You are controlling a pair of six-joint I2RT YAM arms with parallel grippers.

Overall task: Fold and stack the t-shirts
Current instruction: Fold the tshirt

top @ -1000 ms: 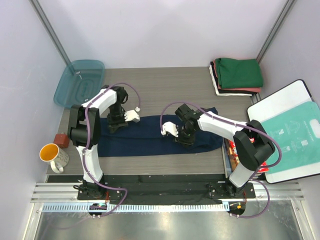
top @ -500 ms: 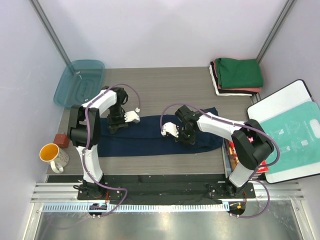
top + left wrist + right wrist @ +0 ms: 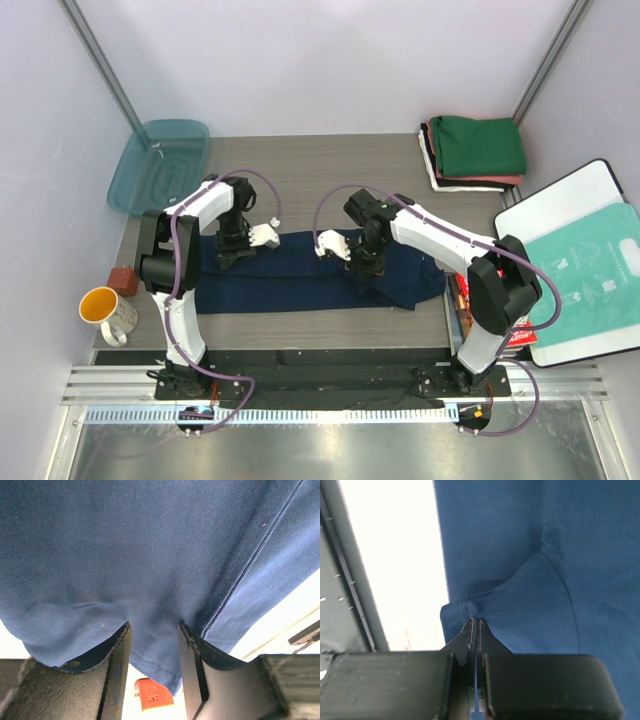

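A dark navy t-shirt (image 3: 290, 282) lies stretched across the middle of the table. My left gripper (image 3: 231, 250) stands on its left part. In the left wrist view the fingers (image 3: 118, 660) are apart, and the navy cloth (image 3: 150, 555) and its hem lie loose between the tips of the left gripper (image 3: 154, 627). My right gripper (image 3: 364, 266) is on the shirt's right half. In the right wrist view the right gripper (image 3: 476, 622) is shut on a stitched hem of the cloth (image 3: 545, 555). Folded t-shirts, green (image 3: 478, 146) over salmon-red (image 3: 500, 181) and white (image 3: 435, 172), are stacked at the back right.
A teal plastic tray (image 3: 160, 165) leans at the back left. A yellow mug (image 3: 105, 312) and a small red block (image 3: 123, 279) stand at the left edge. A white board with a teal-printed bag (image 3: 585, 262) lies to the right.
My right gripper has shut on the shirt's hem and moved toward the back of the table, pulling the cloth's near right edge with it. The left gripper has barely moved.
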